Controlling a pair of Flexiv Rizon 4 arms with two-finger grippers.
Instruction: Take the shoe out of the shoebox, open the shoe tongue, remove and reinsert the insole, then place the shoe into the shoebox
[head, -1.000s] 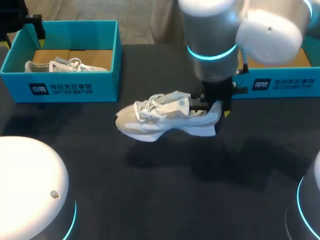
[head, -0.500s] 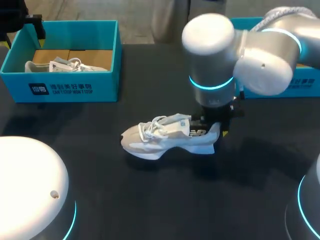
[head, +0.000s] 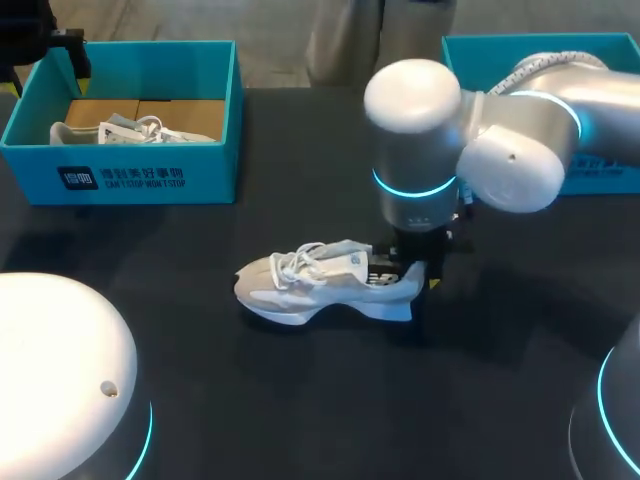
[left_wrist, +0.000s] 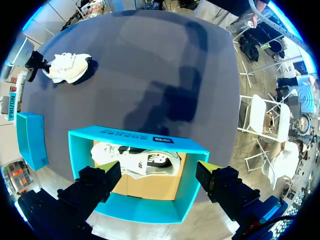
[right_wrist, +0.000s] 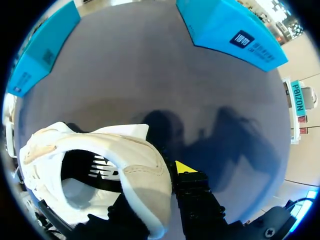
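A white and grey sneaker (head: 320, 285) lies on its sole at the middle of the dark table. My right gripper (head: 412, 278) comes down from above and is shut on its heel. In the right wrist view the heel collar of the sneaker (right_wrist: 130, 160) sits between the fingers, one yellow tip showing beside it. My left gripper (left_wrist: 160, 175) hangs open above the teal shoebox (left_wrist: 135, 145) at the back left. That box holds a second white shoe (left_wrist: 135, 160), also seen in the head view as the second shoe (head: 125, 130).
The left shoebox (head: 150, 180) stands at the back left and another teal shoebox (head: 610, 175) at the back right, partly behind my right arm. Bare dark table lies in front of the sneaker and between the boxes.
My right arm has lowered the sneaker; the shoe now sits level on the table. The left arm has kept still.
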